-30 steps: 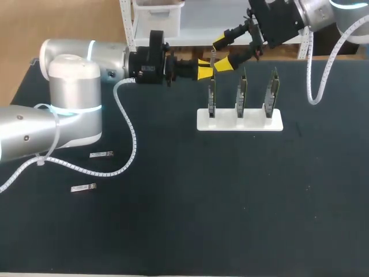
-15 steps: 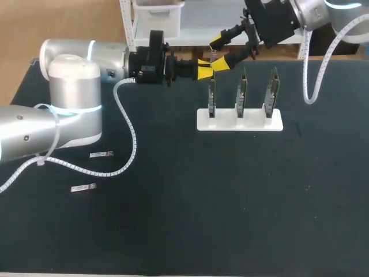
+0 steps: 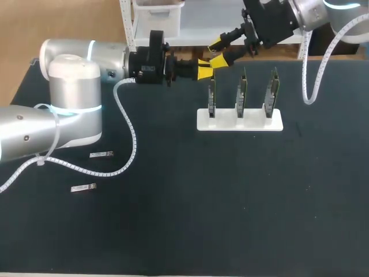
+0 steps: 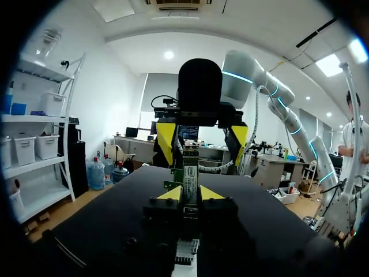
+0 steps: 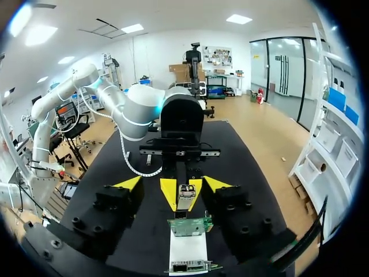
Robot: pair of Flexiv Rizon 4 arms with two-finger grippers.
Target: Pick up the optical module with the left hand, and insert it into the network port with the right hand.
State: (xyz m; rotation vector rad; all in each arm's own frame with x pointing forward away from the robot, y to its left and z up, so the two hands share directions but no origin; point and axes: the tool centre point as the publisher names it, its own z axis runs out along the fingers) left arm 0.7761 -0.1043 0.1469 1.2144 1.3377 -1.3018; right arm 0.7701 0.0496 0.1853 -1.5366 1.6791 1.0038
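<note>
My left gripper (image 3: 203,68) is shut on the small silver optical module (image 4: 190,171), holding it out over the far side of the table. In the left wrist view the module stands between my own yellow tips (image 4: 191,194). My right gripper (image 3: 218,51) faces it from the far right, open. Its yellow fingers (image 4: 166,142) straddle the module's free end with a gap on each side. In the right wrist view the module (image 5: 185,197) sits between my right gripper's (image 5: 173,183) tips, much nearer the right one. Below it is a green board with a network port (image 5: 189,225).
A white rack (image 3: 239,119) holds three upright green boards, the leftmost (image 3: 211,95) just below both grippers. Two spare modules (image 3: 101,154) (image 3: 83,187) lie at the table's left, near my left arm's white cable (image 3: 130,133).
My right gripper has shifted a little left toward the module, and its fingers have drawn closer together. The left arm and its module have held still.
</note>
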